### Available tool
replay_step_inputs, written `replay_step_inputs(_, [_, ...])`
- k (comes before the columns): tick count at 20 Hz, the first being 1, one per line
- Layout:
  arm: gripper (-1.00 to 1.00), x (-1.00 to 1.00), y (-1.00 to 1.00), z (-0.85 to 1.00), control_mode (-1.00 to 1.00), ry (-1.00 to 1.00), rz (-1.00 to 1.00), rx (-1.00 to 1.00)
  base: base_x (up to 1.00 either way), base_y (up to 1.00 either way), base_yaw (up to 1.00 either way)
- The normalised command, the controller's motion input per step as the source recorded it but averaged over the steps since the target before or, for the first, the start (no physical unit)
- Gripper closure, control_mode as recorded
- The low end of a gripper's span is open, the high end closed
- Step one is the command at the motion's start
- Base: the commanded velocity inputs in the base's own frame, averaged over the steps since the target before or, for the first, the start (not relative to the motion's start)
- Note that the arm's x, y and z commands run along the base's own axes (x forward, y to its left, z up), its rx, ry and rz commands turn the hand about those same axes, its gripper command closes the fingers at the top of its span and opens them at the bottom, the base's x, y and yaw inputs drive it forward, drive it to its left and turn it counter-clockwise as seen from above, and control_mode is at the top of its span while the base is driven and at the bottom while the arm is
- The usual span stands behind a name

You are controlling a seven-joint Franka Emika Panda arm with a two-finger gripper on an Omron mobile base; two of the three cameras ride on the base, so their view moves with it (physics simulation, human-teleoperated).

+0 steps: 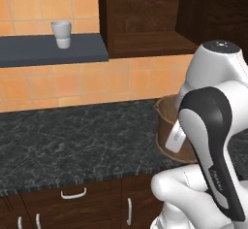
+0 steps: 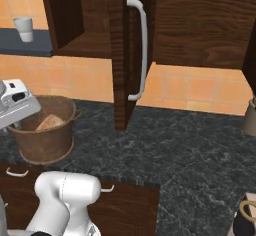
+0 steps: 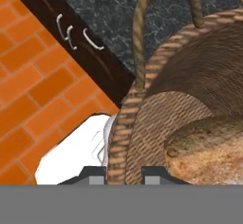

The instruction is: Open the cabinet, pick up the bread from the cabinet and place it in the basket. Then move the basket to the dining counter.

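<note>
The two dark fingertips (image 3: 124, 174) pinched the thick woven rim of the round brown wicker basket (image 3: 124, 123). Inside lay the crusty, pale tan bread (image 3: 209, 154). No writing was legible.

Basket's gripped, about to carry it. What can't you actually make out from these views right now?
- Left base view: the arm's own links cover most of the basket.
- Right base view: the frame's edge cuts off the gripper, which covers the basket's upper-left rim; the bread shows only partly.
- Hand view: fingertips cut off at the bottom; the bread runs off the frame's edge.
</note>
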Motion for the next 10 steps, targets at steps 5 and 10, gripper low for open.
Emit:
replay_step_inputs(5, [1.00, 0.00, 0.00, 0.00, 1.00, 0.00, 0.00, 0.00, -0.52, 0.69, 0.13])
replay_step_inputs(10, [1.00, 0.00, 0.00, 0.00, 1.00, 0.00, 0.00, 0.00, -0.28, 0.99, 0.74])
